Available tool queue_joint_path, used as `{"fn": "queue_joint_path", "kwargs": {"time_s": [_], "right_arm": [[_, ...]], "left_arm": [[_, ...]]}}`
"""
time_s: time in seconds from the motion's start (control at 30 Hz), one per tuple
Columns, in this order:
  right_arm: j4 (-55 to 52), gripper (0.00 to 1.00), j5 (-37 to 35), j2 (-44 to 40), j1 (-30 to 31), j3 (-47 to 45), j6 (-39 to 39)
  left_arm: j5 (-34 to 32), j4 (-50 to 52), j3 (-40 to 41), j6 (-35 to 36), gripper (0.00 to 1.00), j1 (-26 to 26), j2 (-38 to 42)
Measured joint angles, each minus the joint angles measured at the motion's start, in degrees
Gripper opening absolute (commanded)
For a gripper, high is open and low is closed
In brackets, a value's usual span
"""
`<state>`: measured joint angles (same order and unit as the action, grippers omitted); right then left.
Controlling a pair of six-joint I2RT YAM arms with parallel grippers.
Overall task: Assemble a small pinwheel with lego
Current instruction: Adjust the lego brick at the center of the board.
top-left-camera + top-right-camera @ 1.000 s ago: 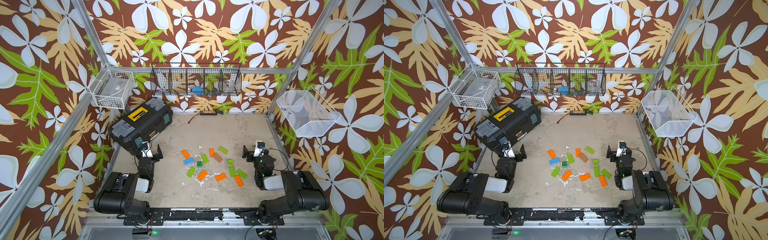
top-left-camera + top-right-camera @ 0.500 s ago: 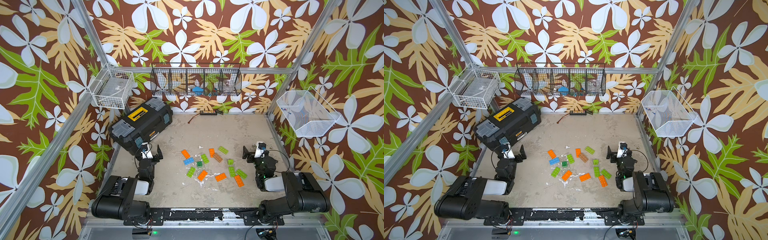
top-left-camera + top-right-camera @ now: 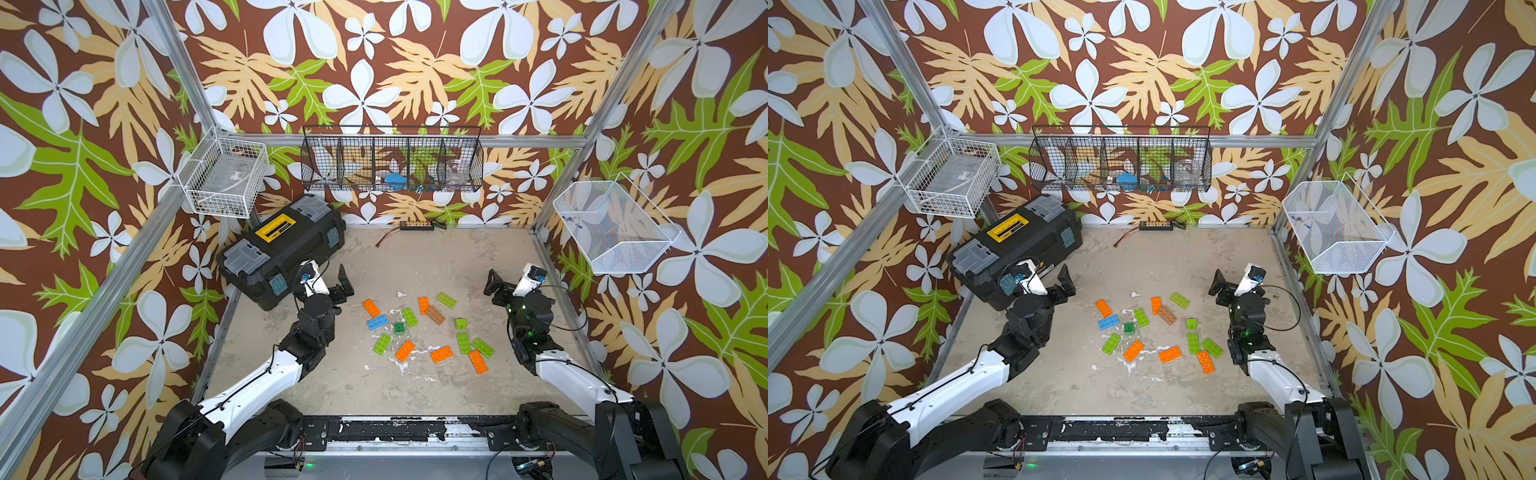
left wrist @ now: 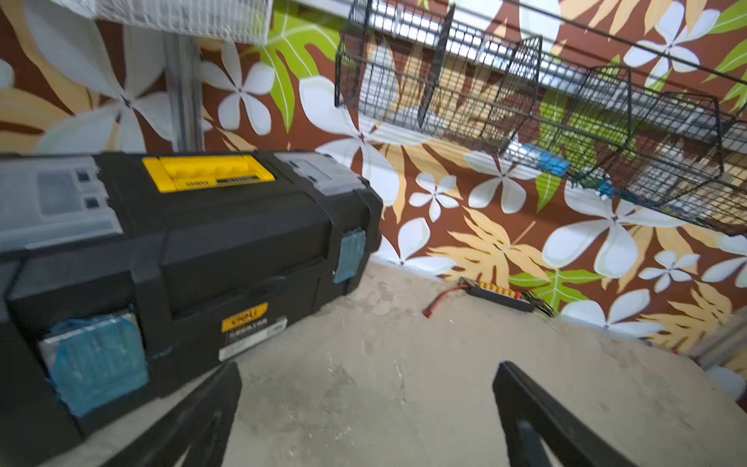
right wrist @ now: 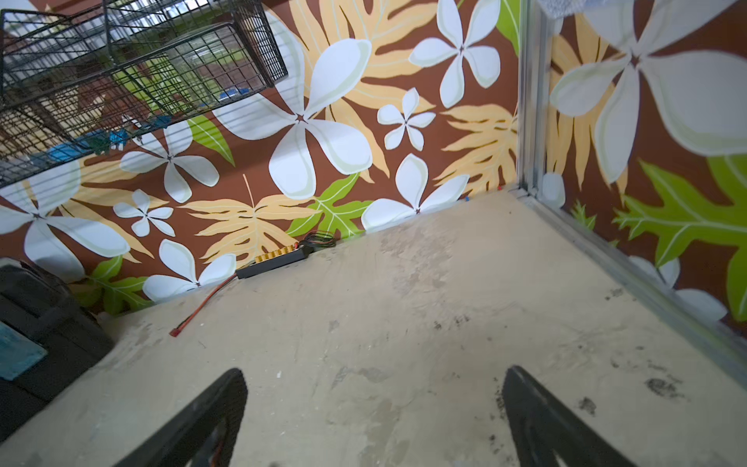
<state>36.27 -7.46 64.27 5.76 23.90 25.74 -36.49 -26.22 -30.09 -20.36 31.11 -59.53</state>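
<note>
The lego lies loose on the tabletop in both top views, as several lime green and orange bricks. Among them are a blue brick, a dark green square, a tan-brown brick and an orange brick. My left gripper hovers left of the pile, open and empty. To the right of the pile my right gripper is open and empty too. Both wrist views show wide-apart fingers over bare table, the left gripper and right gripper. No lego shows there.
A black toolbox sits at the back left, close behind my left gripper. A power strip lies along the back wall. A white basket, a black wire rack and a white mesh bin hang on the walls.
My left arm has stretched out, carrying its gripper right and toward the back. The right gripper has shifted slightly toward the back. Both stayed open, and the bricks have not moved.
</note>
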Motion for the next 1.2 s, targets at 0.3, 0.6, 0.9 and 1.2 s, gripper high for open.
{"fn": "queue_joint_path", "kwargs": {"time_s": [0.3, 0.6, 0.9, 1.2], "right_arm": [[-21.9, 1.0, 5.9, 0.7, 8.2, 9.7, 8.5], [-43.7, 0.93, 2.9, 2.4, 22.1, 17.1, 8.1], [-59.8, 0.84, 0.9, 5.8, 32.9, 21.8, 11.5], [-66.5, 0.81, -3.0, 16.0, 45.2, 28.5, 25.3]], "left_arm": [[9.7, 17.4, -5.8, -15.6, 1.0, 10.1, -2.2], [12.3, 27.3, -8.1, -21.5, 0.97, 23.3, -8.9], [18.8, 28.7, -5.0, -23.7, 0.93, 23.8, -9.1], [23.9, 27.5, -0.3, -26.2, 0.95, 17.3, -4.8]]}}
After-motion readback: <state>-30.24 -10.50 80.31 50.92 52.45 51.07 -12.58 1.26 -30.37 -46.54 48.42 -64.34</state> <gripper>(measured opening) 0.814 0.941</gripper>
